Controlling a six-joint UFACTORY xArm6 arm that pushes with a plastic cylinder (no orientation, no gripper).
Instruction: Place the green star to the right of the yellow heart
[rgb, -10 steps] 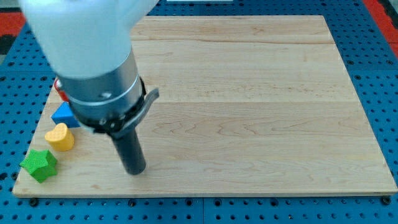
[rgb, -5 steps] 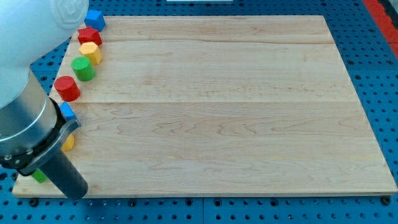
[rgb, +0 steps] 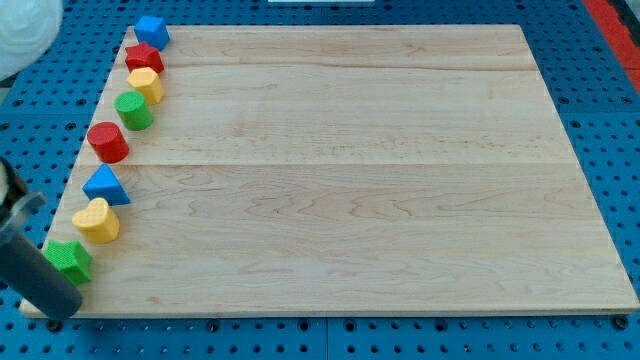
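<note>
The green star (rgb: 68, 261) lies at the board's lower left corner. The yellow heart (rgb: 97, 220) sits just above and to its right, close to it. My rod comes in from the view's left edge, and my tip (rgb: 62, 308) rests at the board's bottom left corner, just below the green star and very near it. I cannot tell if it touches the star.
A row of blocks runs up the board's left edge: a blue triangle (rgb: 105, 185), a red cylinder (rgb: 108, 142), a green cylinder (rgb: 133, 109), a yellow block (rgb: 146, 84), a red star (rgb: 143, 58) and a blue cube (rgb: 152, 31). The wooden board (rgb: 360, 170) lies on a blue pegboard.
The arm has swung left, out past the board's left edge. The whole row of blocks, hidden before, now shows. My tip has moved from the board's lower middle-left to its corner.
</note>
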